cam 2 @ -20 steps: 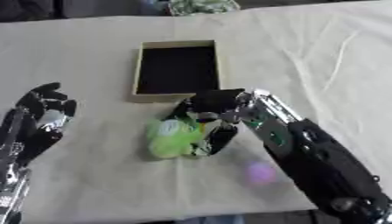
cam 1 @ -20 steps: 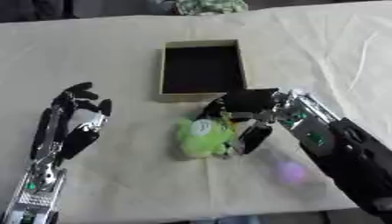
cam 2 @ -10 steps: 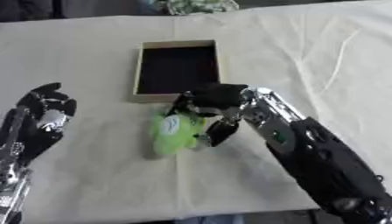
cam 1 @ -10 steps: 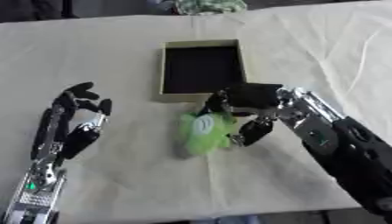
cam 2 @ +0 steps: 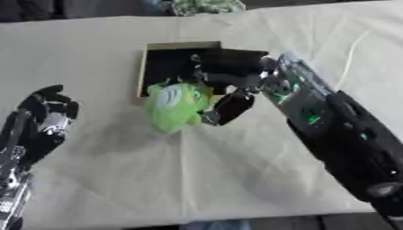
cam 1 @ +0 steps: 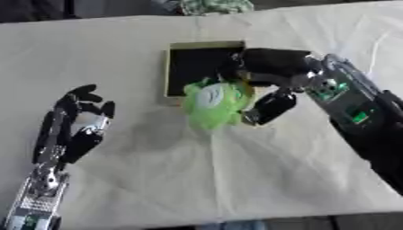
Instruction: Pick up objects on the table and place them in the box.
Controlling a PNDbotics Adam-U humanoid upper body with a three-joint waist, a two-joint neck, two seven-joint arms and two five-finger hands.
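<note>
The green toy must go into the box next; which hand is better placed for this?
The right hand: it already holds the green toy at the box near edge. The left hand rests open, far to the left.

No readable text, labels or numbers anywhere.

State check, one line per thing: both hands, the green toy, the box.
right hand: shut on the green plush toy, over the box's near edge
green plush toy: held, hanging at the box's near edge, not inside yet
box: open, dark inside, nothing visible in it
left hand: open, idle at lower left, holding nothing
</note>
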